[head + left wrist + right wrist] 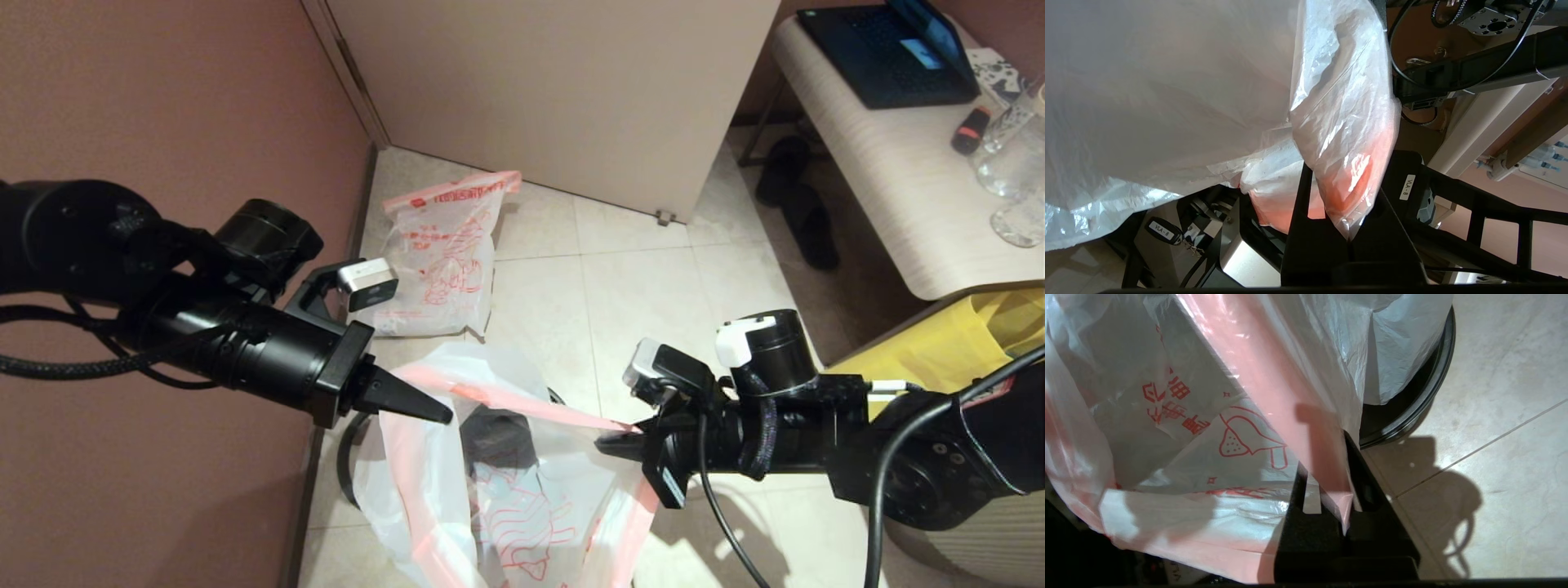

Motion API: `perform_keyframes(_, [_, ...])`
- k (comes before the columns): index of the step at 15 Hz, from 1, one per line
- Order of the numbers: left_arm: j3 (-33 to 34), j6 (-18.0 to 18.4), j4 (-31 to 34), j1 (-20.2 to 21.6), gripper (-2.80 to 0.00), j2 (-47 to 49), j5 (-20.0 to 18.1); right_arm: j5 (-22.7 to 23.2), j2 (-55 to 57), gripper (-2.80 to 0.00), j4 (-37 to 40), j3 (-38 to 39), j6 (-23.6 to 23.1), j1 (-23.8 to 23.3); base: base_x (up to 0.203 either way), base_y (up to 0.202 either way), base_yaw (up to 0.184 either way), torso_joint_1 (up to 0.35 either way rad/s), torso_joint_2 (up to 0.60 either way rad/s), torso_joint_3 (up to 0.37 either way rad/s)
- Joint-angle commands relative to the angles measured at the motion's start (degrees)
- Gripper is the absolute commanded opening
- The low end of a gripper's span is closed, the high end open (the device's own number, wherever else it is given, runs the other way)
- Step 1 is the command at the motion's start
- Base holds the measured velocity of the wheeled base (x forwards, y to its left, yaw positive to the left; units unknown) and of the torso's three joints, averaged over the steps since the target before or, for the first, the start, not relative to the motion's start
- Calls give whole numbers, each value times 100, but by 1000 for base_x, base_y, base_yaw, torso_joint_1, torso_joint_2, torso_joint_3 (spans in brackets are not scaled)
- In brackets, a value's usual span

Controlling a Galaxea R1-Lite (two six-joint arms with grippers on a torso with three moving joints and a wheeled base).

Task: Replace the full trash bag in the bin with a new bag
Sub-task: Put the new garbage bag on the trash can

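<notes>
My two grippers hold the new bag (506,490) spread over the bin. It is a thin whitish bag with a pink mouth band, and red cartoon print shows through it (1241,437). The left gripper (445,416) (1349,241) is shut on the bag's pink edge on the wall side. My right gripper (604,443) (1345,526) is shut on the pink band on the opposite side. Mostly covered, the black bin (347,457) shows only arcs of its rim (1433,388). The full trash bag (441,261) stands on the floor farther back by the wall.
A brown wall runs close on the left, and a beige cabinet door (555,90) stands behind. On the right are a table (890,188) with a laptop (882,49) and glasses, a yellow bag (955,335) and dark slippers (804,212) on the tiles.
</notes>
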Motion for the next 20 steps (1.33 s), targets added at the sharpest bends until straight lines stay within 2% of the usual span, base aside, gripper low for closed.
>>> perform_keyframes(1, [21, 2, 29, 1, -280, 21, -30, 15, -97, -280, -20, 65, 95, -1, 0, 0, 0, 0, 0, 0])
perform_keyframes(6, [33, 12, 12, -8, -280, 148, -21, 58, -119, -280, -20, 192, 333, -2, 0, 0, 0, 0, 0, 0])
perform_keyframes(7, [56, 14, -1, -8, 0, 125, -13, 66, -101, -280, -18, 201, 364, 3, 0, 0, 0, 0, 0, 0])
perform_keyframes(11, [58, 9, 14, -38, 0, -121, -29, 58, -38, -280, -53, 184, 363, -11, 0, 0, 0, 0, 0, 0])
perform_keyframes(14, [190, -57, 35, -10, 0, -913, 20, 40, -29, -280, -53, 201, 356, -36, 0, 0, 0, 0, 0, 0])
perform_keyframes(18, [799, -685, 43, 59, 0, -2177, 514, 49, -109, -280, -53, 201, 357, -125, 0, 0, 0, 0, 0, 0])
perform_keyframes(20, [1301, -873, 39, 124, 0, -2622, 998, 49, -100, -280, -53, 201, 356, -134, 0, 0, 0, 0, 0, 0])
